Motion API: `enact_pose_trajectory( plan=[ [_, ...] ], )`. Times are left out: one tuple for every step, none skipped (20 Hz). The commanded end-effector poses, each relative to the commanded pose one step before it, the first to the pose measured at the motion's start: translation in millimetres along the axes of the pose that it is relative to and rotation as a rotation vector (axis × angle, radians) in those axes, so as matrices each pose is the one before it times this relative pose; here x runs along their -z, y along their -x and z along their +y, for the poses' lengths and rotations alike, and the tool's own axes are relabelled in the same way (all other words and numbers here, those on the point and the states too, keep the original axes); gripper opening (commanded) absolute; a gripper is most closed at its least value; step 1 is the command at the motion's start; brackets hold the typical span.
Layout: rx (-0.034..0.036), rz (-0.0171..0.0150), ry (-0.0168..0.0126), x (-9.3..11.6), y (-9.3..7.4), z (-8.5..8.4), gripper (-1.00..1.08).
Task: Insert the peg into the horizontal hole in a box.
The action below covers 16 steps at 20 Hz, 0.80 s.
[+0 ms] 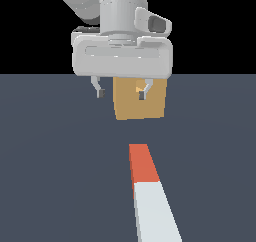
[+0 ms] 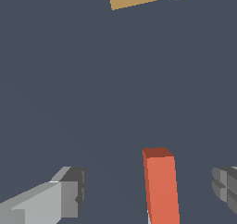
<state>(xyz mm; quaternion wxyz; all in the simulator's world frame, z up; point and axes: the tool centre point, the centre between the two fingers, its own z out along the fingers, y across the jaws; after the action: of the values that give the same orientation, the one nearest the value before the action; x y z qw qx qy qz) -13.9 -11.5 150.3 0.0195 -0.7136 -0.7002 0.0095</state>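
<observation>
While its two fingers (image 1: 100,91) stand wide apart with nothing between them, the gripper (image 1: 121,93) hangs above the dark floor (image 1: 55,161), holding nothing. From the wrist view, the gripper (image 2: 150,190) straddles the peg's orange-red end, with neither finger touching it. Nearer the exterior camera, the peg (image 1: 149,191) lies flat on the floor, its orange-red end pointing toward the box (image 1: 139,105) and its white part running off the frame's lower edge. Well apart from the peg, the tan box sits behind the gripper, with the hole (image 1: 138,89) partly hidden by one fingertip.
</observation>
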Motion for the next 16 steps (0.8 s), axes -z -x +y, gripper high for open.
enact_pose_trajectory(
  plan=[
    [0.0,0.0,0.0,-0.01,0.01,0.01,1.0],
    [0.0,0.0,0.0,-0.18,0.41,0.07,1.0],
    [0.00059,-0.00017,0.00031,-0.34,0.86,0.16,1.0],
    [0.0006,-0.00016,0.00029,-0.7,1.68,0.31,1.0],
    [0.00104,-0.00028,0.00051,-0.92,2.22,0.41,1.0],
    [0.00104,-0.00028,0.00051,-1.27,3.04,0.56,1.0],
    [0.00171,-0.00045,0.00084,-1.43,3.44,0.65,1.0],
    [0.00171,-0.00045,0.00084,-1.78,4.27,0.8,1.0],
    [0.002,-0.00052,0.00098,-2.05,4.9,0.93,1.0],
    [0.00234,-0.0006,0.00115,-2.31,5.52,1.06,1.0],
    [0.00256,-0.00065,0.00126,-2.6,6.21,1.2,1.0],
    [0.0029,-0.00073,0.00143,-2.86,6.83,1.35,1.0],
    [0.00314,-0.00077,0.00156,-3.15,7.52,1.5,1.0],
    [0.00336,-0.00081,0.00168,-3.42,8.16,1.65,1.0],
    [0.00363,-0.00086,0.00181,-3.6,8.58,1.77,1.0],
    [0.00373,-0.00085,0.00187,-3.76,8.95,1.87,1.0]
  ],
)
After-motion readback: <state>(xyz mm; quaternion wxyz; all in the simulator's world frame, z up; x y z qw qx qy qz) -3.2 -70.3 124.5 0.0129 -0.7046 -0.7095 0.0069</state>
